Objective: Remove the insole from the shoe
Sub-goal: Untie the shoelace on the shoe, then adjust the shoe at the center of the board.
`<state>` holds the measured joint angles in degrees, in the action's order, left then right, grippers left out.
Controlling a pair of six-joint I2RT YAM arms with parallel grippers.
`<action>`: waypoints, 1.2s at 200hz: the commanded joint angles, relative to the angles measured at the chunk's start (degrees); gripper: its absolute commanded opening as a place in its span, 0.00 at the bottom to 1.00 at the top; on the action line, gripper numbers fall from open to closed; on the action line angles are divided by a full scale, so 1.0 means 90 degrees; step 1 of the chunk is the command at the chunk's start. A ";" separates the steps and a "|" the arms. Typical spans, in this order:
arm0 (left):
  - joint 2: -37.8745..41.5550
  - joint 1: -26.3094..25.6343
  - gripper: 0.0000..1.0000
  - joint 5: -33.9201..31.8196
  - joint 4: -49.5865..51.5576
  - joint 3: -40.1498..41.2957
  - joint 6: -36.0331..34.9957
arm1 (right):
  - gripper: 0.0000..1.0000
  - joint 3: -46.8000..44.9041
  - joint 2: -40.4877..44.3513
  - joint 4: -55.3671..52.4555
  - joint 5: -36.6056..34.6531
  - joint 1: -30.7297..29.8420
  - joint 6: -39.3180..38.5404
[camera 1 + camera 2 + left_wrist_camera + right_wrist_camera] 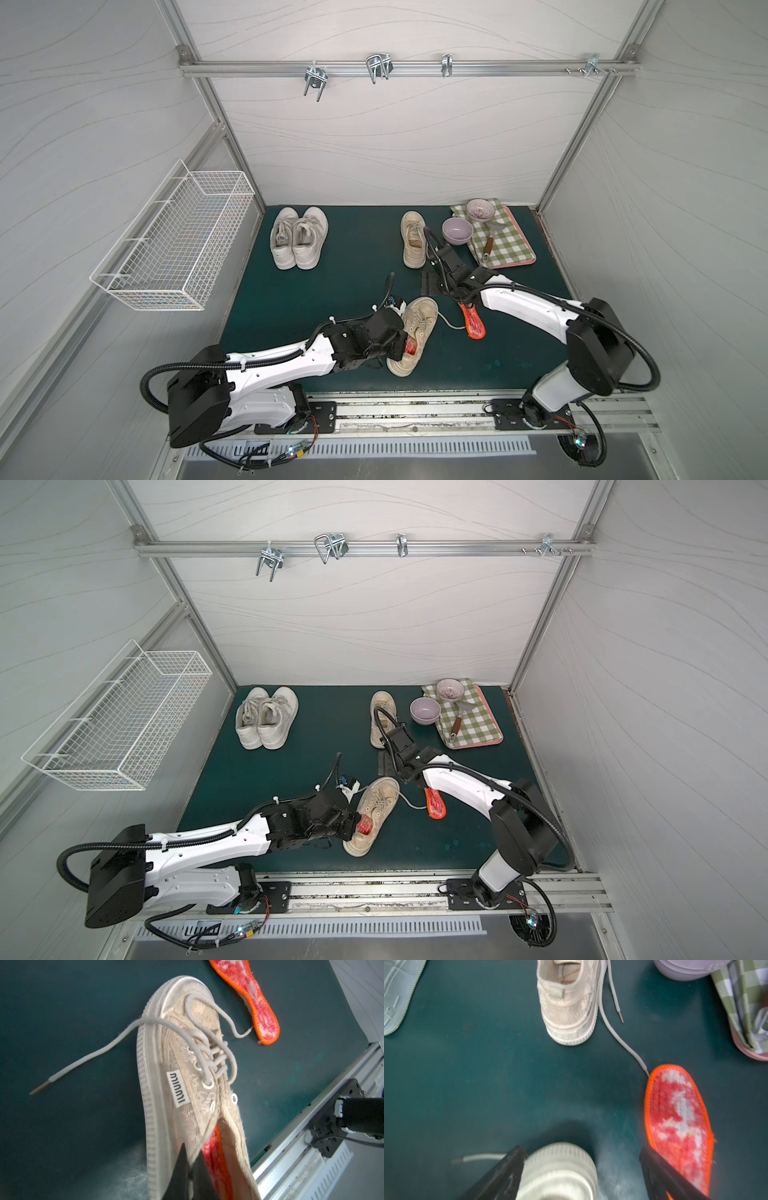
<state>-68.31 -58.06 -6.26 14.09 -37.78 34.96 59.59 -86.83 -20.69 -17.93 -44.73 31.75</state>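
Red, orange-edged insole [216, 1163] lying inside the beige shoe [417, 328], seen through its heel opening. Left gripper [192, 1159] pinched tight on the shoe's collar wall, one finger outside, one inside beside the insole. Right gripper [580, 1150] spread wide and empty, its fingers either side of the shoe's toe. Loose insole [473, 326] flat just beside the shoe, a lace end touching its edge. The shoe rests on a dark green mat [324, 291]. Beyond the shoe: second beige shoe [413, 241], white sneakers [299, 239], two bowls [457, 231], checked cloth [509, 245]. Pale panelled walls [395, 145] enclose the mat, with a wire basket [174, 237] and hooked rail [395, 67] far from the shoe.
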 commanded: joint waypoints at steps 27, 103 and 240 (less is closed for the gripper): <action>0.0234 0.0961 0.00 -0.0076 -0.0496 0.0081 0.0457 | 0.88 -0.1099 0.1400 -0.0425 0.0014 -0.0184 0.0311; -0.1073 0.0779 0.17 0.0435 -0.0997 -0.0469 0.0984 | 0.84 -0.2193 0.2456 -0.0574 0.0128 -0.0795 0.0771; -0.1428 0.0086 0.61 -0.0185 0.0000 -0.1243 0.0849 | 0.73 -0.1678 0.1845 0.0108 0.0433 -0.1231 0.0213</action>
<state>-81.41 -57.39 -5.80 13.72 -46.72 42.24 42.26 -68.47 -22.46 -15.77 -55.42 36.05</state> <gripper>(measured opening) 0.597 0.743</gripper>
